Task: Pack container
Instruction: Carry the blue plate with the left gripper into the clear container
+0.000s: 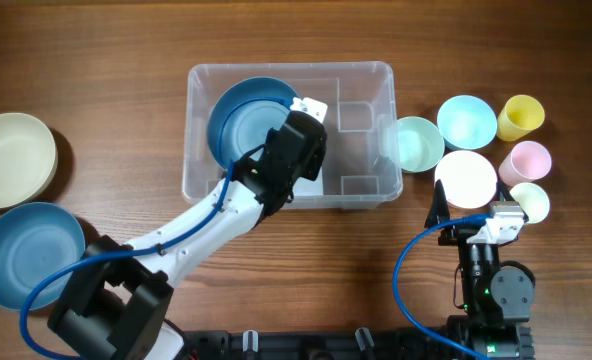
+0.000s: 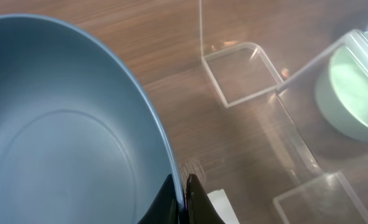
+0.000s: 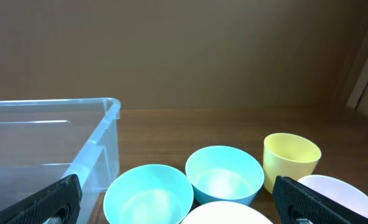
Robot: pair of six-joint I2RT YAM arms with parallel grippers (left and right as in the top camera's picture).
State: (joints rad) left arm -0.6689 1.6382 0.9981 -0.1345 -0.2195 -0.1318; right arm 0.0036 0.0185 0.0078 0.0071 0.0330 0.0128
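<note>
Firmly my left gripper (image 2: 181,194) clamped the blue bowl (image 2: 66,137) over the far-edge container (image 1: 276,66): probably light, slick, rim-grippable; right gripper (image 1: 473,212) gaped.

Overhead view: you find the container (image 1: 361,95) at upper centre, with a bowl (image 1: 241,120) in its left half. At the left edge, the first large bowl (image 1: 11,158) lies above the second large bowl (image 1: 26,250). Small bowls and cups (image 1: 466,175) cluster right of the container, the nearest bowl (image 1: 418,142) against its wall.

Dark brown wood-grain surface (image 1: 96,60), soft overhead light glinting on it, plain brown wall (image 3: 184,50) behind, pale panel edge (image 3: 367,68) at far right.
</note>
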